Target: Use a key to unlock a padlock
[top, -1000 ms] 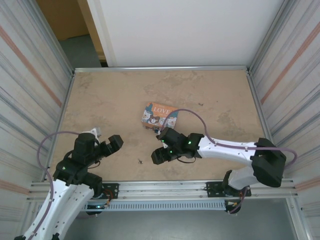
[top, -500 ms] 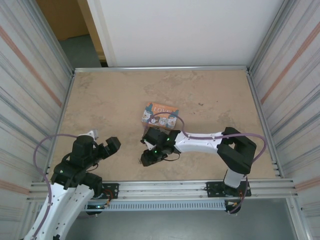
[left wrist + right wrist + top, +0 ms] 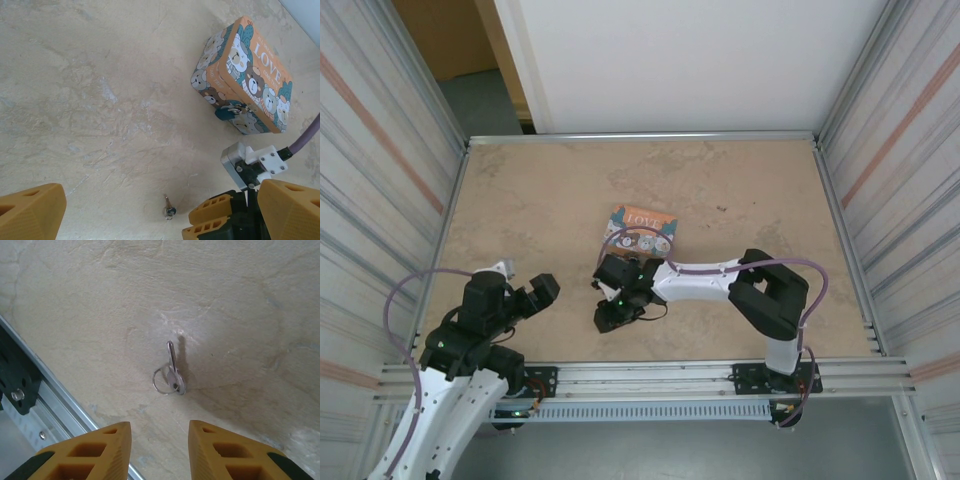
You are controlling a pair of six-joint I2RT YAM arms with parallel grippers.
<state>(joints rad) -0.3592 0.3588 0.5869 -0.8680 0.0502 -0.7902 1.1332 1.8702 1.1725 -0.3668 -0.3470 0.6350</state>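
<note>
The key (image 3: pixel 172 374), a small silver piece on a wire ring, lies flat on the beige table. My right gripper (image 3: pixel 159 450) hovers open just short of it, its yellow fingers on either side of the line to the key. In the left wrist view the key (image 3: pixel 169 209) lies beside the right gripper's yellow fingers (image 3: pixel 212 222). The dark blue-green padlock (image 3: pixel 226 112) hangs on the front of the orange "LOVE" box (image 3: pixel 247 70). My left gripper (image 3: pixel 545 290) stands open at the near left, with nothing between its fingers.
The orange box (image 3: pixel 642 225) sits mid-table, just beyond the right gripper (image 3: pixel 605 316). A metal rail (image 3: pixel 35 390) runs along the table's near edge, close to the key. Corrugated metal walls enclose the table on the left and right.
My right arm has swung left along the near side of the table and now hangs over the key. The left gripper has drawn back slightly.
</note>
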